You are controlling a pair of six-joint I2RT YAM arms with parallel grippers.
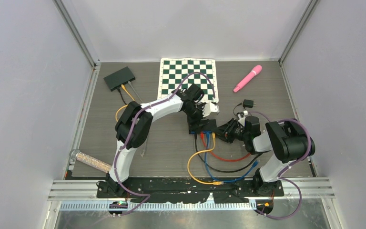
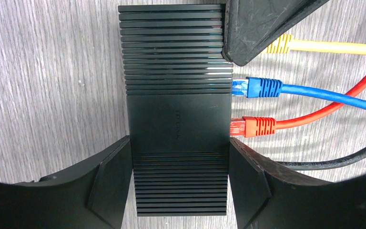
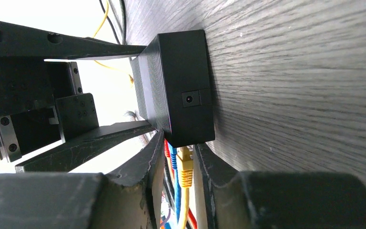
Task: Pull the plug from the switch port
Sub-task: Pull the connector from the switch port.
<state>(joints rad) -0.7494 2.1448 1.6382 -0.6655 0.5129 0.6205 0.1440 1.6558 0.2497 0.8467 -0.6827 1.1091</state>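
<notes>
Left gripper [image 1: 201, 118] hangs over mid-table in the overhead view, set on the black switch [image 1: 206, 127]. The right gripper [image 1: 223, 131] lies low at the switch's right, just beside its port edge. Yellow, blue, red and black cables [image 1: 190, 167] loop toward the near edge and fill the room between the two arm bases, while bare wood-grain table [image 1: 162, 143] lies left of the switch. A chessboard mat [image 1: 188, 76], a pink handheld object [image 1: 248, 78] and a second black box [image 1: 119, 78] sit well apart at the back (grey walls close in three sides). From the left wrist, both left fingers [image 2: 109, 186] press the switch's long sides, clamping it flat on the table. Along its right edge a blue plug [image 2: 259, 87] and a red plug [image 2: 257, 127] are seated, and the yellow plug [image 2: 280, 44] is half hidden under a right finger [image 2: 267, 28]. From the right wrist, the yellow plug sits in its port between the narrowed right fingers. A sliver of gap shows on one side, so I cannot tell whether they pinch it.
</notes>
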